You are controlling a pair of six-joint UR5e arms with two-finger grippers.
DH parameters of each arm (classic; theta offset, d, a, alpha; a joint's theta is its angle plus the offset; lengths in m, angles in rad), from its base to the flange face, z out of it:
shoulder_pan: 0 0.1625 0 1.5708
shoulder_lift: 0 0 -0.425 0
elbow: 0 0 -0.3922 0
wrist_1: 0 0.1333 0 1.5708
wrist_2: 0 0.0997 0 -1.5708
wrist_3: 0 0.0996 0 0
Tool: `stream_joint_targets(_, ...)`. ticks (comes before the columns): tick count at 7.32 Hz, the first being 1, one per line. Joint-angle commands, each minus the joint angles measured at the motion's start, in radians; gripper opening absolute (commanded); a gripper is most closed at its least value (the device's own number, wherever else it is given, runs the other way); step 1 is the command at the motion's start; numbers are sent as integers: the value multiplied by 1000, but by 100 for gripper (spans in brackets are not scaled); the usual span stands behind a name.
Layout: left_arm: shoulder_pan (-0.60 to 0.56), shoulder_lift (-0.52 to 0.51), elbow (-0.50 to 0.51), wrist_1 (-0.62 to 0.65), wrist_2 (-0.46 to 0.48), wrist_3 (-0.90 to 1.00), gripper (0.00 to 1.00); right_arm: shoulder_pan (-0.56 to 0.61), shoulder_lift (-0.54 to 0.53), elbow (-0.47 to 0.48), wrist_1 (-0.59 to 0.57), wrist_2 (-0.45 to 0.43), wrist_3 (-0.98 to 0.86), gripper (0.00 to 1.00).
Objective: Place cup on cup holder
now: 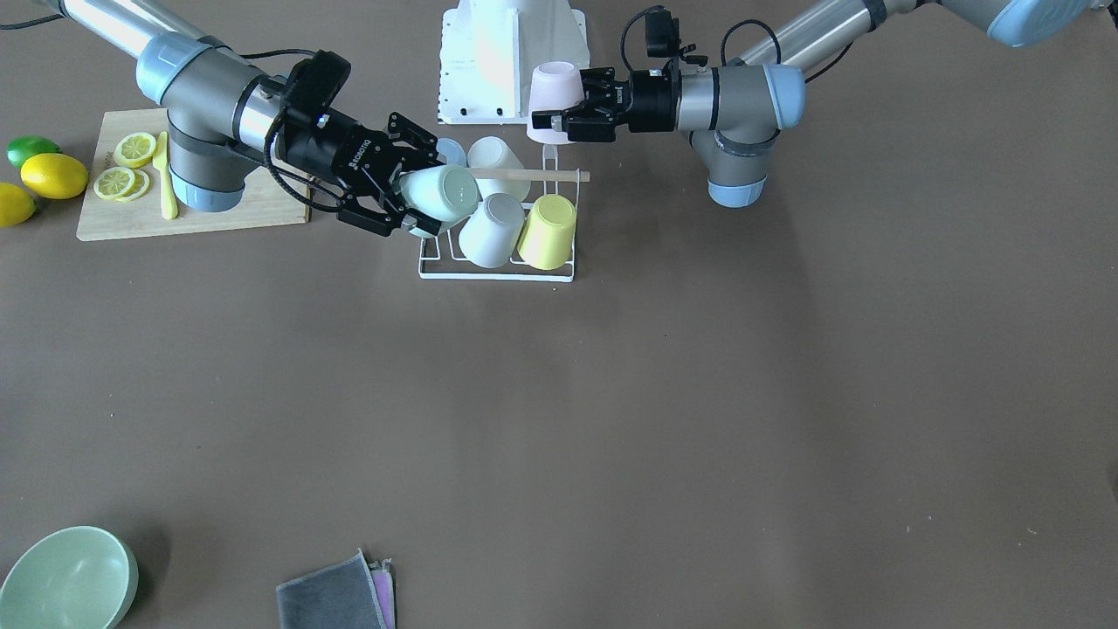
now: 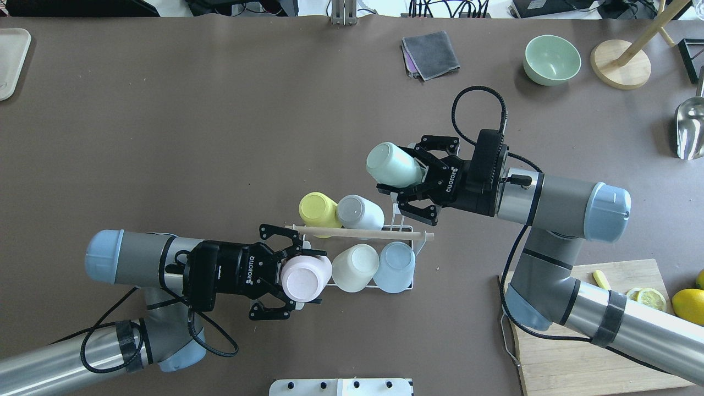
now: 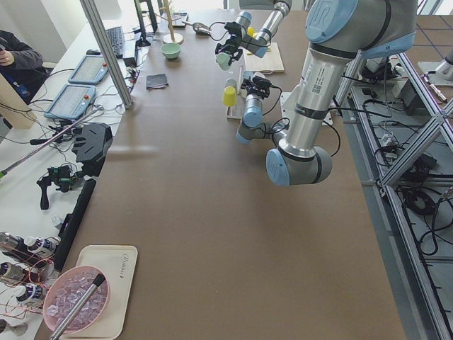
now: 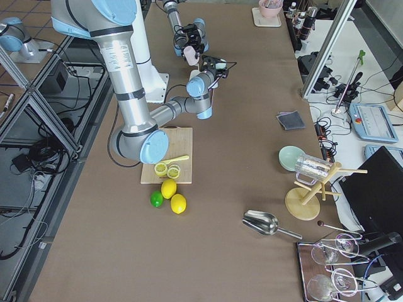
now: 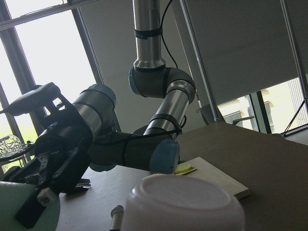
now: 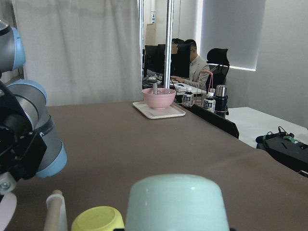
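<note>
over the middle of the desk (image 1: pixel 611 419), the left hand (image 2: pixel 309 275) is clamped on a pink cup (image 2: pixel 301 279). the cup is mouth down at the end of the cup holder (image 2: pixel 357 233) on the robot's left, just beside a cream cup (image 2: pixel 355 268) racked there. whether it sits on a prong cannot be told. the right hand (image 2: pixel 404 175) grips a pale mint cup (image 2: pixel 391 164), tilted on its side, by the holder's far corner near a grey cup (image 2: pixel 360 212). a yellow cup (image 2: pixel 318 209) and a blue cup (image 2: pixel 397 267) also sit on the rack.
</note>
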Motion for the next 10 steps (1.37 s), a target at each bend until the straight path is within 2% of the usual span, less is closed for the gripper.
stream_joint_targets(1, 2, -22, 27, 6, 1, 1, 54, -25, 3, -54, 72, -34, -33, 1)
stream_joint_targets(3, 2, -22, 36, 6, 1, 1, 54, -36, 5, -63, 120, -56, -58, 1)
stream_joint_targets(6, 3, -31, 67, 7, 22, 1, 54, -86, 2, -94, 171, -139, -96, 1)
stream_joint_targets(8, 3, -34, 77, 9, 27, 1, 55, -92, -7, -129, 246, -147, -98, 1)
stream_joint_targets(10, 3, -34, 85, 9, 27, 1, 55, -108, -7, -148, 248, -148, -99, 1)
